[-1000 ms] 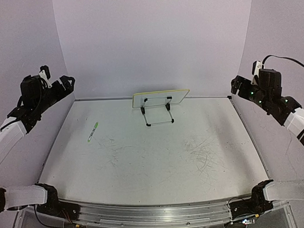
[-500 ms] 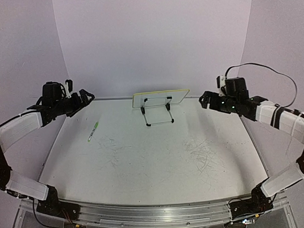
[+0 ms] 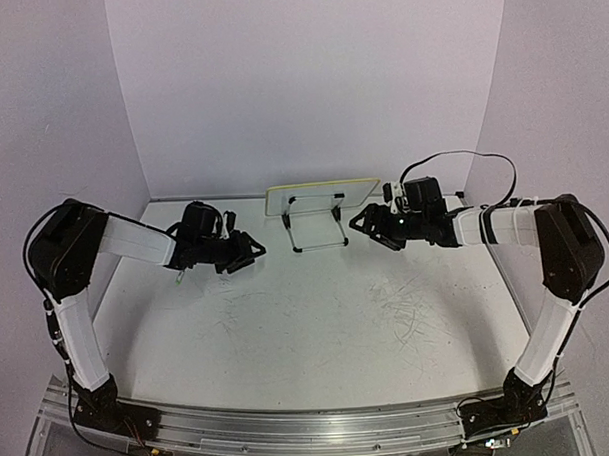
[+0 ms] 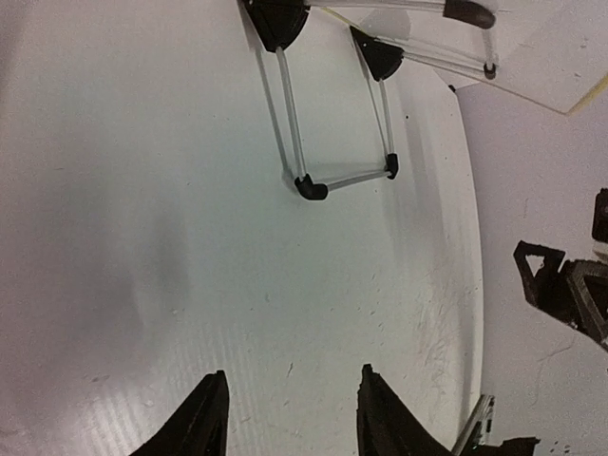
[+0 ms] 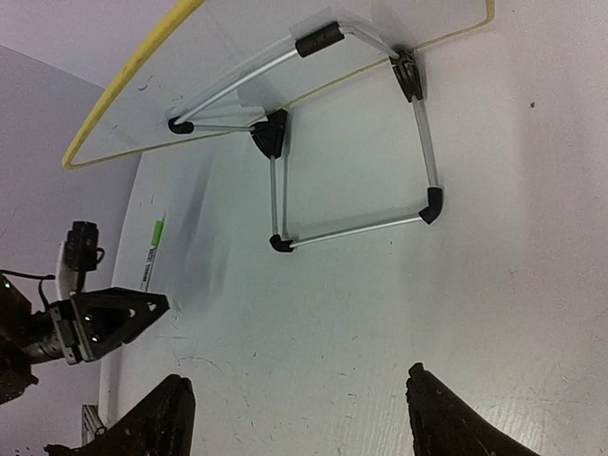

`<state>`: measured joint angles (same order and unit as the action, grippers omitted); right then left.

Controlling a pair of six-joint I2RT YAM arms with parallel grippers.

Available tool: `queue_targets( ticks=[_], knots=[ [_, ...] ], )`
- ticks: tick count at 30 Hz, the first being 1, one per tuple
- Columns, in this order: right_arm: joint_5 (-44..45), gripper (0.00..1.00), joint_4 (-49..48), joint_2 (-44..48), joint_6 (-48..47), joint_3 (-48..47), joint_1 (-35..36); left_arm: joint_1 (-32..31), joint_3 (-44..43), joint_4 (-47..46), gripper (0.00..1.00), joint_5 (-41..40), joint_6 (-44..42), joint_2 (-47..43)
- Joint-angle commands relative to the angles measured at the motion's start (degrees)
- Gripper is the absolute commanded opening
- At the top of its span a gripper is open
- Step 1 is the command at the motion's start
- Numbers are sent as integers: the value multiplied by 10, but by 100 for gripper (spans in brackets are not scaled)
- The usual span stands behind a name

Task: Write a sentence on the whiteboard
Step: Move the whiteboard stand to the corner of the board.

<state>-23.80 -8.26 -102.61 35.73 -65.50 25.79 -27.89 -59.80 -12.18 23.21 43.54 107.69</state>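
Whiteboard [image 3: 321,193] propped tilted on wire stand [image 3: 317,228] for writing access | left hand [image 3: 245,256] apart, empty, near marker [image 5: 152,249], likely for pickup | right hand [image 3: 367,226] apart, empty, beside stand, probably to steady

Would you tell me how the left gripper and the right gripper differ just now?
The left gripper has its jaws closer together, while the right gripper has them spread wider. The left gripper is left of the whiteboard, near the marker; the right gripper is on the whiteboard's right, away from the marker. Both are open, empty, and point inward over the table.
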Motion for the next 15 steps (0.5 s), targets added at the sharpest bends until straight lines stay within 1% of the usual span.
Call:
queue_targets(
  ticks=[1,4,6,10,15],
  knots=[
    [-36,77,-57,9,28,-14,-13,-18,-33,-208,45,-4,109,83],
    [-33,77,-57,32,24,9,-18,-21,-44,-314,42,-18,158,145],
    [-31,77,-57,48,20,26,-25,-23,-67,-346,39,-36,169,191],
    [-28,77,-57,77,17,57,-32,-26,-122,-359,39,-79,167,245],
    [-24,78,-58,98,12,74,-35,-32,-192,-360,38,-94,194,302]
  ],
)
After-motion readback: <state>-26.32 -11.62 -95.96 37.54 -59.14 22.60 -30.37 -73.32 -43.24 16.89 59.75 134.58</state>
